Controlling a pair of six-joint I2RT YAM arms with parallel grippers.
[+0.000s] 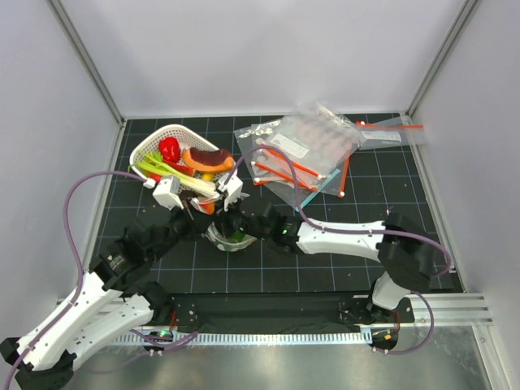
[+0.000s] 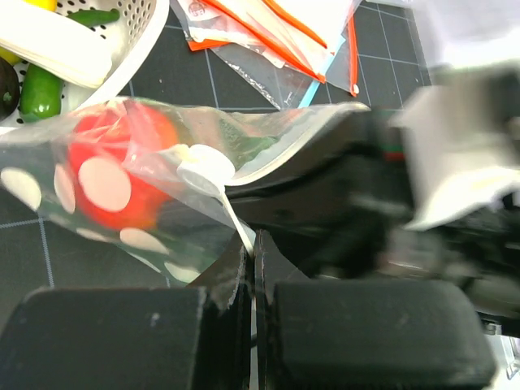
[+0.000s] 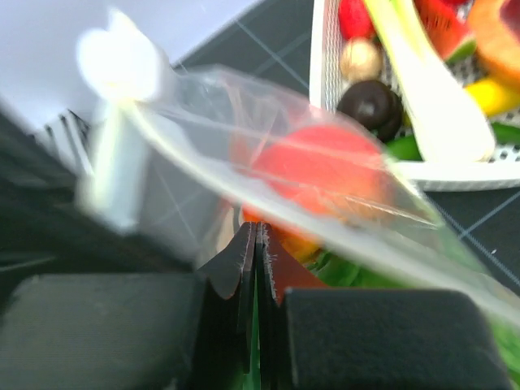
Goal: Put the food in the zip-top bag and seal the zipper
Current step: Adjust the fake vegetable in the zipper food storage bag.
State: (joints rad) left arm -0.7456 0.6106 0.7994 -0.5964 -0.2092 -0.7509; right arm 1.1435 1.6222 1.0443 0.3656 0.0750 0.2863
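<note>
Near the middle of the bench (image 1: 309, 272), just off the near edge of the basket (image 1: 158, 140): two arms stretched low toward each other. Left arm in from the near-left corner, forearm slanting toward the far right, white wrist block raised beside the basket. Right arm laid almost flat along the bench, white forearm pointing left, dark wrist brought close to the other. Between them the zip-top bag (image 1: 219, 237), bunched and small from above, with a patch of green showing through.

From the left wrist: black, blocky left fingers (image 2: 114, 341) pressed together, nipping a thin edge of the bag. Film clear, glossy and creased, printed with large white dots. Inside, a round orange-red piece (image 2: 114, 171), smooth-skinned. Along the mouth the zipper (image 2: 292, 146), a narrow pale band curving off toward the blurred dark bulk of the other arm. Cannot tell whether pressed shut.

From the right wrist: right fingers (image 3: 106, 333) likewise tight together, pinching the film from the opposite side. Adds the lettuce (image 3: 353, 272), leafy green, under and to the right of the red piece. Also brings close the basket's white perforated wall and a long pale stalk inside.

Only from above in full: a heap of plain bags (image 1: 301, 150) with red-orange strips, toward the far right of the bench.
</note>
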